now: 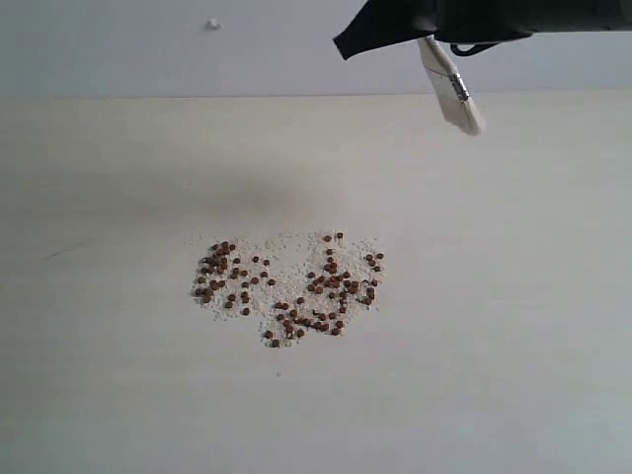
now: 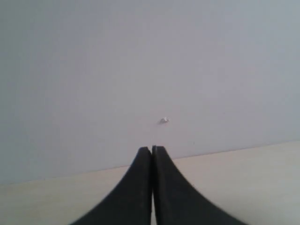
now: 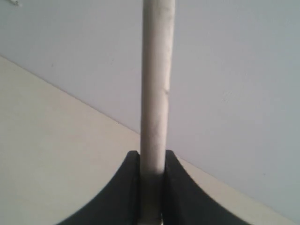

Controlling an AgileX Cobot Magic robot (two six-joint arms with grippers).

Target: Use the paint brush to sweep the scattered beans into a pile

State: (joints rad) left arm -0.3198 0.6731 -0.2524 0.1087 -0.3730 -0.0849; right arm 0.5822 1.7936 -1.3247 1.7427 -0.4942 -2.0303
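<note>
Jaws on the right end effector (image 3: 152, 159) are pinching the paint brush (image 3: 157, 84) by its pale handle, one black finger pressed to each side, and the handle runs straight out from the grip. From the exterior camera that brush hangs tilted near the top right, silver ferrule below the black end effector, cream bristles pointing down and to the right over the far edge of the table (image 1: 99, 385). Over to the left end effector (image 2: 152, 152): its jaws are pressed flat together with nothing between them, pointing at the grey wall (image 2: 70, 70), where a small white speck (image 2: 163, 121) sits. Out on the table, the beans (image 1: 286, 281) lie near the middle in a loose, ragged patch, reddish-brown dots mixed with whitish grains (image 1: 291, 247), thicker at the left and right sides, well apart from the bristles.
</note>
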